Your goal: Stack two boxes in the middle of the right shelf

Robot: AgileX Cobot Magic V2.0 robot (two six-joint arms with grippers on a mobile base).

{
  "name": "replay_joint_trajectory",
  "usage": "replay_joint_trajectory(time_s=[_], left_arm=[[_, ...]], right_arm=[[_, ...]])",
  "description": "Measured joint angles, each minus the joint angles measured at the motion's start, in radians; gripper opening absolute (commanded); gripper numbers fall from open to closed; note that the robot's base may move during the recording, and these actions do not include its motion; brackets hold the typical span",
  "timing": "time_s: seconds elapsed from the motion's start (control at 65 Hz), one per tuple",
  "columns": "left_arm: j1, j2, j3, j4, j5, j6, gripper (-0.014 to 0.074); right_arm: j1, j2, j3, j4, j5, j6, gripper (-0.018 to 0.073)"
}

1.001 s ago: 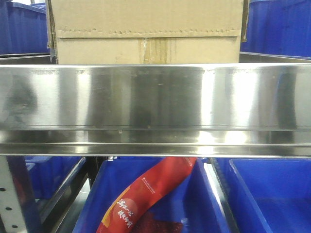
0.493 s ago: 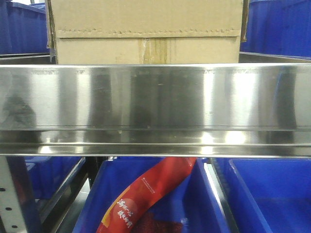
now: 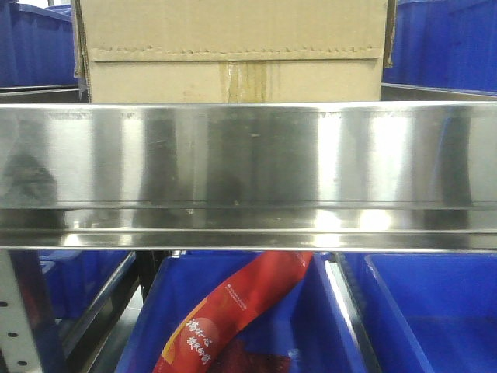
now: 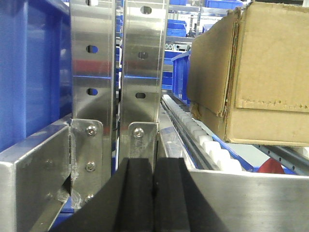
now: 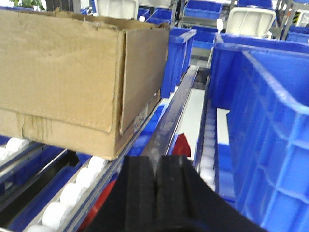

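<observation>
A brown cardboard box [image 3: 233, 47] with a zigzag flap edge and a tape strip sits on the steel shelf behind its tall shiny front lip [image 3: 248, 155]. Only one box shows. In the left wrist view the box [image 4: 260, 77] rests on white rollers to the right, and my left gripper [image 4: 153, 166] is shut and empty in front of the perforated uprights [image 4: 140, 63]. In the right wrist view the box [image 5: 72, 77] is at the left on rollers, and my right gripper [image 5: 155, 166] is shut and empty beside it, over a steel rail.
Blue bins stand left [image 3: 35, 47] and right [image 3: 443, 47] of the box. A large blue bin [image 5: 263, 121] walls the right gripper's right side. Below the shelf, blue bins hold a red packet [image 3: 233, 311]. White rollers [image 4: 203, 130] line the shelf.
</observation>
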Motion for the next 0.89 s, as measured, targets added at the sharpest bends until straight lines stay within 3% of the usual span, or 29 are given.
replay_joint_trajectory(time_s=[0.154,0.431,0.677,0.893], left_arm=[[0.000,0.000,0.000,0.000,0.000,0.000,-0.0111],[0.000,0.000,0.000,0.000,0.000,0.000,-0.0111],[0.000,0.000,0.000,0.000,0.000,0.000,-0.0111],[0.000,0.000,0.000,0.000,0.000,0.000,-0.0111]], right_arm=[[-0.085,-0.075,0.059,0.000,-0.054,0.002,-0.0162],[-0.190,-0.275,0.352,0.034,-0.164,0.006,-0.0162],[-0.197,-0.411,0.532,0.038,-0.257,0.018,-0.0162],[-0.197,-0.416,0.549,0.040,-0.275,0.066,-0.0162]])
